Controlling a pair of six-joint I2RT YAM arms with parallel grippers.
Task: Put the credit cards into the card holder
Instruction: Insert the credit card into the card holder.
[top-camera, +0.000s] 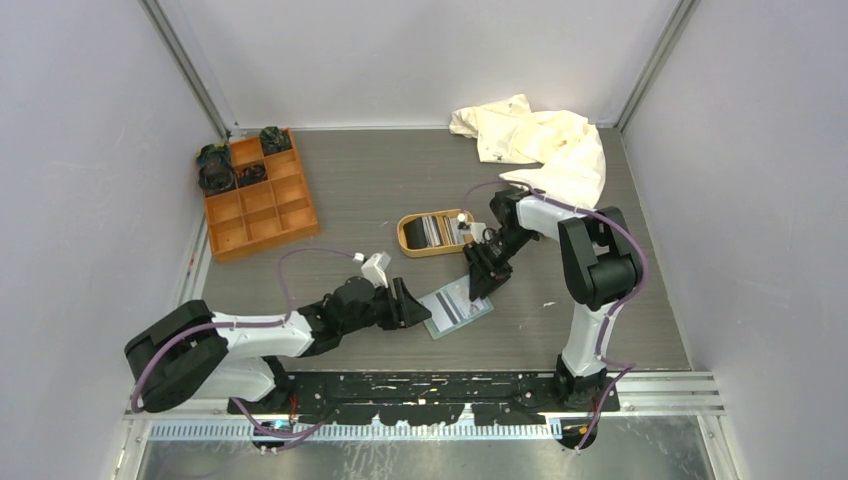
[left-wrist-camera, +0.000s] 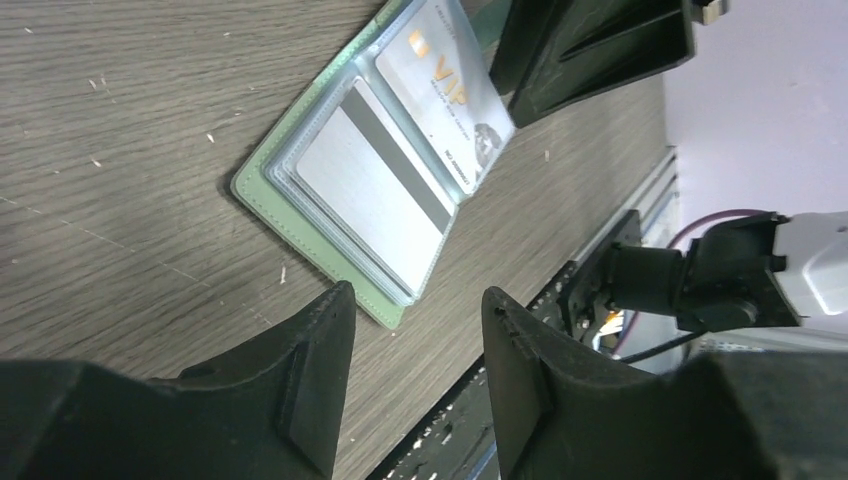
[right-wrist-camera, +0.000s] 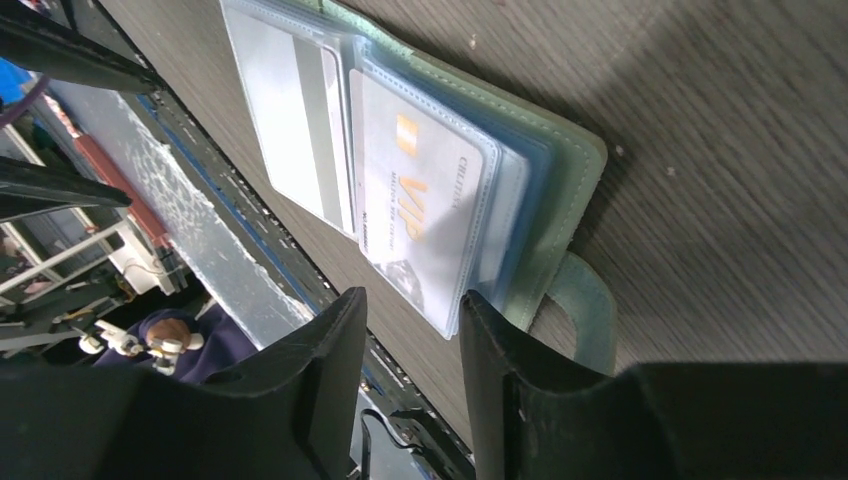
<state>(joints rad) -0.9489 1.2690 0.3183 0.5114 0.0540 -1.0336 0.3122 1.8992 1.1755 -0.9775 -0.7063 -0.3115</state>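
Top view: card holder (top-camera: 458, 310) open flat, long axis roughly 8-to-2 o'clock, left gripper (top-camera: 424, 308) at its 9, right gripper (top-camera: 480, 288) at its 1, both spread, empty, about equally near.

An orange compartment box (top-camera: 262, 222) (dark tangled bits (top-camera: 225, 172) in its far cells) sits far left on the grey wood-grain table (top-camera: 380, 180), an oval tan tray (top-camera: 404, 236) lies mid-table, and a crumpled cream cloth (top-camera: 545, 145) is heaped in the far-right corner.

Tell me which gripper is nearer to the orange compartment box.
Left. The left gripper sits nearer the arm bases and right of the orange compartment box; the right gripper is farther right, by the card holder.
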